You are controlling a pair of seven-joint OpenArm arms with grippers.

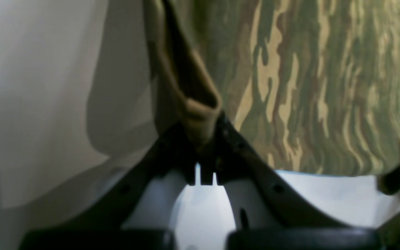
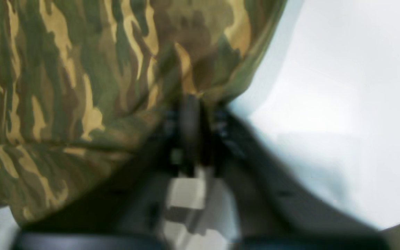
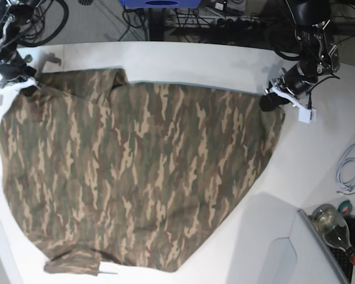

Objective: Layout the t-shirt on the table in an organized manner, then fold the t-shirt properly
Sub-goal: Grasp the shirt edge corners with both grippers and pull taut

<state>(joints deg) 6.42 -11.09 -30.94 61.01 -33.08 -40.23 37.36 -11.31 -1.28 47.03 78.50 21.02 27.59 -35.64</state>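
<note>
The camouflage t-shirt (image 3: 136,171) is spread wide over the white table (image 3: 225,65), stretched between my two grippers. My left gripper (image 3: 269,99), on the right of the base view, is shut on a shirt corner. In the left wrist view the gripper (image 1: 203,139) pinches a tan folded edge, with the shirt (image 1: 325,86) hanging beyond. My right gripper (image 3: 25,83), at the far left, is shut on the opposite corner. In the right wrist view the blurred gripper (image 2: 189,107) bites bunched cloth of the shirt (image 2: 64,86). A sleeve (image 3: 74,261) lies at the near edge.
A glass bottle (image 3: 334,228) lies at the near right beside a grey tray (image 3: 319,254). A white cable (image 3: 349,171) loops on the table's right side. Dark cables and a blue object (image 3: 160,3) sit behind the table's far edge.
</note>
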